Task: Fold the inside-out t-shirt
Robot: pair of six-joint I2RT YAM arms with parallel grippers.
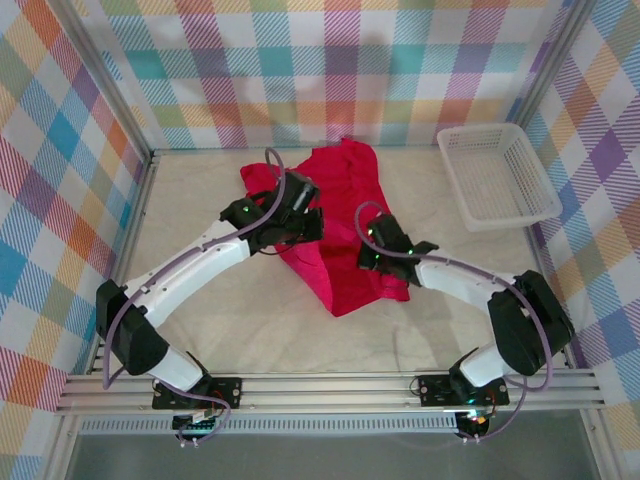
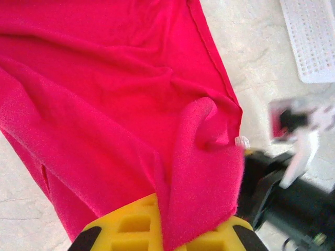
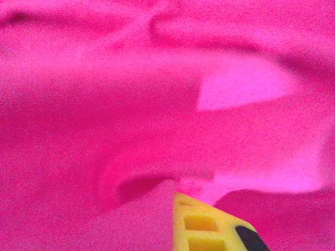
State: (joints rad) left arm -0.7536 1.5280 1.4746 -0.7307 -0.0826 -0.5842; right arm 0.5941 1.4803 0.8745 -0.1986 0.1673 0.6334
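While the crimson short-sleeved fabric t-shirt (image 1: 345, 235) is lying crumpled near the middle of the pale marbled tabletop (image 1: 240, 330), both arms are reaching in over it from the near edge. The left gripper (image 1: 300, 220) is sitting over the shirt's left half. In the left wrist view this gripper (image 2: 167, 235) is showing its yellow fingers (image 2: 131, 225) pressed together on a raised fold of the red cloth (image 2: 115, 104). The fold is coming up between them, and the rest is spreading away in broad wrinkles. A small white tag (image 2: 242, 141) is peeking out at the cloth's right edge (it is tiny and slightly blurred), just beside the dark body of the right arm (image 2: 293, 204).

The right gripper (image 1: 368, 255) is meeting the shirt at its right side, low on the garment. In its own wrist view the red fabric (image 3: 157, 104) is hanging very close to the lens. One yellow finger (image 3: 209, 230) is showing at the bottom, while a flap of cloth is covering the other. The right gripper (image 3: 170, 209) is closed too, pinching the fabric bunched against that finger.

A white perforated plastic basket (image 1: 497, 175) is standing at the far right of the table, well apart from the shirt, and its corner (image 2: 314, 42) is appearing in the left wrist view. Pastel plaid walls (image 1: 60, 200) are enclosing the table on three sides.
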